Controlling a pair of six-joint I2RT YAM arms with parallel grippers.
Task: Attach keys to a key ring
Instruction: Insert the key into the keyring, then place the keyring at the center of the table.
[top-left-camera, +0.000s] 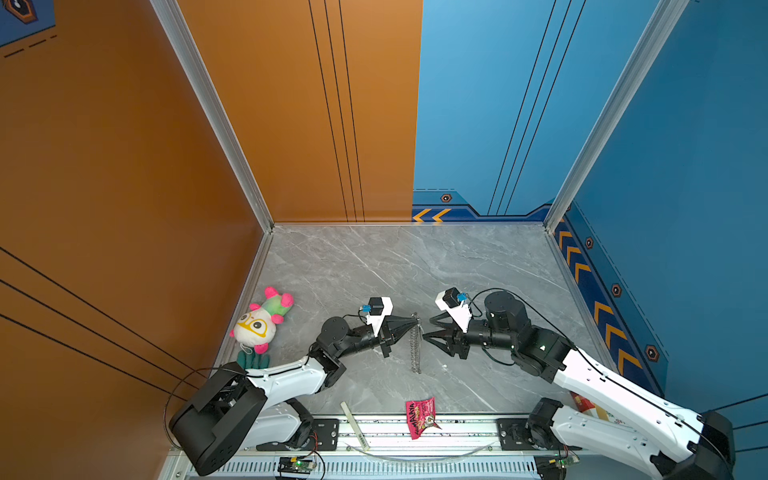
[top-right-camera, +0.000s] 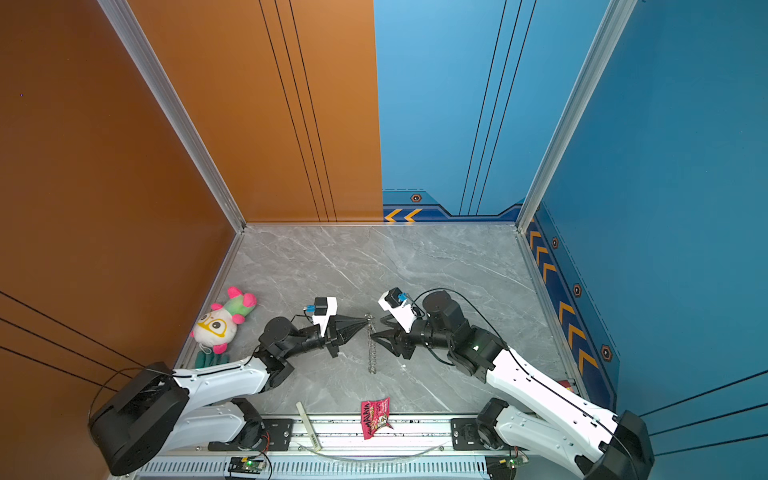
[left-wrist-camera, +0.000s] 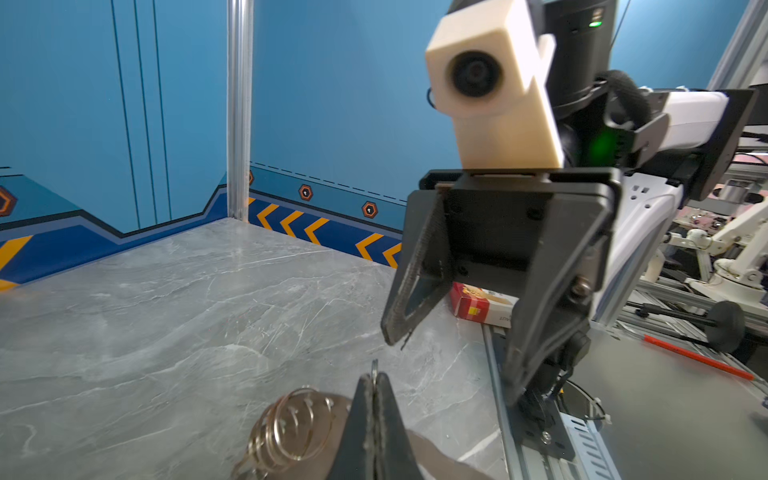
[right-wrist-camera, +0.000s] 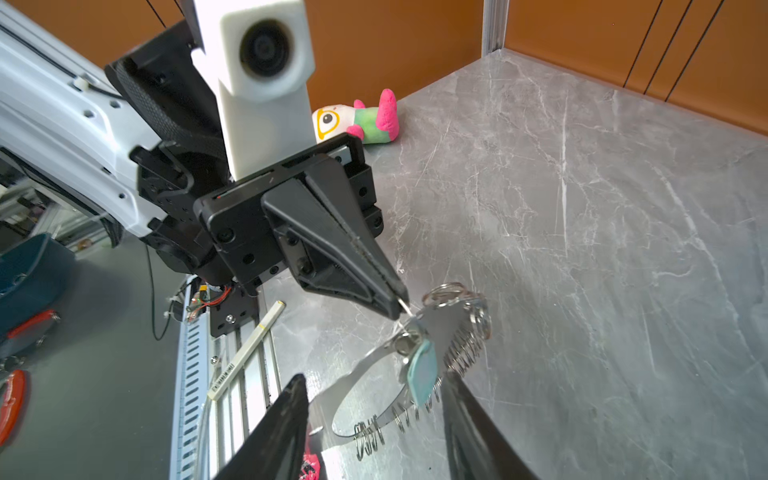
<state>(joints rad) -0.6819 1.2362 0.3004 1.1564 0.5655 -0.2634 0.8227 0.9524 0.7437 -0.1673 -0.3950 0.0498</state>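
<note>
Now, with the left gripper (top-left-camera: 410, 320) pinched shut on the key ring (top-left-camera: 415, 347) hanging toward the table (top-left-camera: 374, 266) and the key (right-wrist-camera: 405, 345) dangling on it just ahead of the spread jaws of the right gripper (top-left-camera: 424, 336), draw that gripper straight back, clear of the tag (right-wrist-camera: 422, 370).

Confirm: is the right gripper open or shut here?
Open. The right gripper has its fingers spread wide apart, clamping nothing; the key ring hangs from the left gripper instead.
</note>
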